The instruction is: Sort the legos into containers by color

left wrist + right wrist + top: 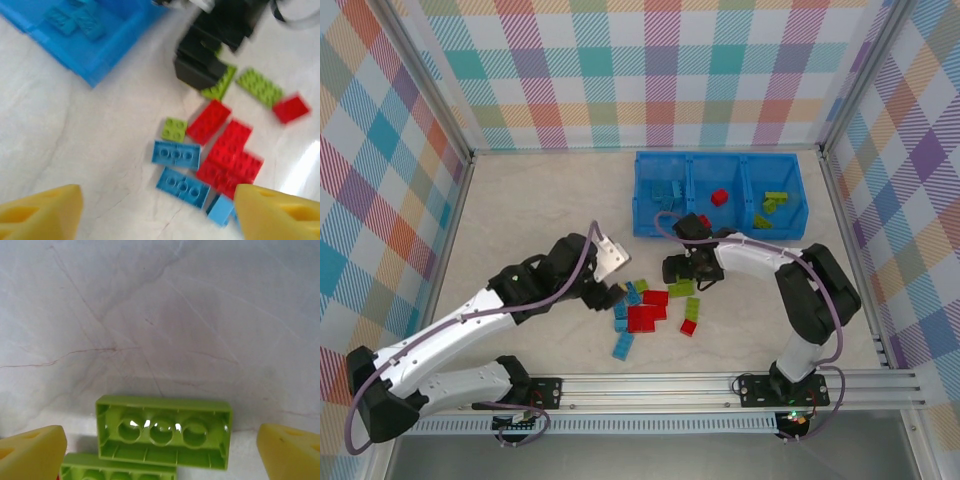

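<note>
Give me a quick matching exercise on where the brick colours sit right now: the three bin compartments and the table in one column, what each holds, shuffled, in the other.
Sides as the top view shows them.

Column one
1. left compartment
2. middle compartment
3. right compartment
4. table

Column two
A. two red bricks
B. mixed pile of red, blue and green bricks
C. lime green bricks
D. light blue bricks

Pairs: 1-D, 2-A, 3-C, 4-B
</note>
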Tool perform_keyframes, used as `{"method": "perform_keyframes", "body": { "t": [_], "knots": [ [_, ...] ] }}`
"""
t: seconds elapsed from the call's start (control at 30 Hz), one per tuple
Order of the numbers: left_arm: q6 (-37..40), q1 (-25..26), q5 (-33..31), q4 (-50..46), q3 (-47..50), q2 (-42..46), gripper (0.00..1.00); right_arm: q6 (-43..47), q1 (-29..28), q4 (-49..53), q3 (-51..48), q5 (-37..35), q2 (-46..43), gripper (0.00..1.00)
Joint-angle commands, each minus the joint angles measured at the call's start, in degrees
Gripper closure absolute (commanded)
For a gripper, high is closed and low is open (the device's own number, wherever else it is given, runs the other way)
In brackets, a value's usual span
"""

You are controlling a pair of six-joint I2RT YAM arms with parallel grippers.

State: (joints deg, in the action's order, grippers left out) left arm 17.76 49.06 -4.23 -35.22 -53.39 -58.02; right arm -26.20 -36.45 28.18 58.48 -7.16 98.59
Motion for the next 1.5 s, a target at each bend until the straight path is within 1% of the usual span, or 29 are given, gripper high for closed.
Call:
{"method": "perform_keyframes", "body": {
  "t": [0.0,0.1,0.2,0.33,0.43,0.5,0.57,0.63,0.7,0.77,0.87,0.93,1.03,1.1,1.2,1.33,1.4,1.47],
  "knots": [
    [11.20,0.39,6.59,2.36,2.28,4.79,0.07,0.64,-0.89,1.05,1.44,-2.89,1.85,0.09],
    [15.20,0.34,9.72,3.10,3.95,6.99,0.00,0.16,-1.60,1.78,1.30,-4.61,2.85,0.18],
    [18.39,0.39,12.48,1.17,4.97,8.20,0.00,-0.57,-1.73,1.72,0.68,-5.32,3.45,0.29],
    [21.62,0.62,15.33,0.15,6.68,10.22,0.00,-0.87,-1.75,0.73,-0.05,-4.91,2.35,0.38],
    [23.13,0.69,16.18,0.71,7.91,12.01,0.00,-1.29,-1.72,-0.89,-1.27,-5.42,-1.71,0.44],
    [23.68,0.70,15.85,1.57,8.67,13.11,0.00,-1.54,-1.70,-1.37,-1.85,-6.85,-5.44,0.45],
    [24.07,0.69,15.58,2.70,9.24,14.17,0.00,-1.32,-1.38,-1.18,-2.04,-9.75,-10.42,0.46],
    [24.34,0.69,15.39,3.68,9.61,15.13,0.00,-0.67,0.11,-1.26,-2.18,-12.71,-15.41,0.47],
    [24.39,0.71,15.13,4.66,9.94,16.15,0.00,0.28,3.43,-2.40,-2.40,-13.76,-20.10,0.49],
    [24.27,0.69,14.69,5.77,10.48,17.24,0.00,1.42,8.22,-4.01,-2.19,-13.12,-23.98,0.50],
    [22.93,0.70,12.78,7.99,11.45,18.93,0.00,3.77,17.01,-5.83,-0.26,-13.28,-26.03,0.51],
    [21.64,0.73,11.14,9.21,11.64,19.51,0.00,4.75,23.69,-7.18,1.89,-12.06,-24.34,0.52],
    [20.28,0.60,9.30,9.62,11.27,19.37,0.00,3.61,33.14,-8.84,6.31,-6.70,-18.12,0.52],
    [19.74,0.67,8.72,9.27,10.95,19.00,0.00,2.90,36.44,-10.03,9.43,-4.41,-12.72,0.52],
    [19.29,0.65,8.34,8.84,10.54,18.62,0.00,2.34,38.27,-8.89,15.65,-3.50,-4.47,0.50],
    [19.27,0.60,8.10,8.59,10.58,18.80,0.00,0.82,38.84,-6.84,21.83,-1.99,2.37,0.39],
    [19.40,0.61,7.75,8.50,10.67,18.87,0.00,0.27,38.90,-5.47,23.60,-2.14,3.28,0.29],
    [19.33,0.64,7.39,8.41,10.67,18.82,0.00,-0.12,38.83,-5.58,23.49,-2.19,2.40,0.19]
  ]
}}
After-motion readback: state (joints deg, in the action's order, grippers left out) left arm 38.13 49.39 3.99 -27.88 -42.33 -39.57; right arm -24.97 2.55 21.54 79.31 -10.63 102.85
